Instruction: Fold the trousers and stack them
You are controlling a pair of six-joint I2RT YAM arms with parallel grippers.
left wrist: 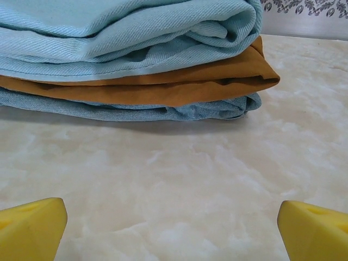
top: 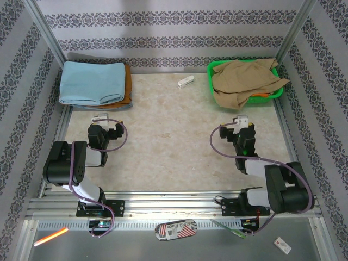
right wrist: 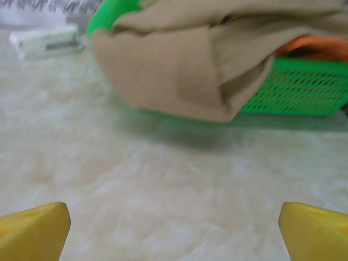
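Observation:
The pale sky-blue trousers (top: 92,81) lie folded on top of a stack at the table's back left corner. In the left wrist view the trousers (left wrist: 125,32) show as thick folded layers at the top. My left gripper (top: 103,122) hovers just in front of the stack, open, its yellow fingertips (left wrist: 32,228) wide apart over bare table. My right gripper (top: 241,122) stands open too, a short way in front of the green basket, with nothing between its fingertips (right wrist: 32,231).
Under the trousers lie a rust-orange garment (left wrist: 163,87) and a grey-blue one (left wrist: 136,111). A green basket (top: 278,89) at the back right holds a tan garment (top: 244,79) that hangs over its rim (right wrist: 179,70). A small white object (top: 185,82) lies between stack and basket.

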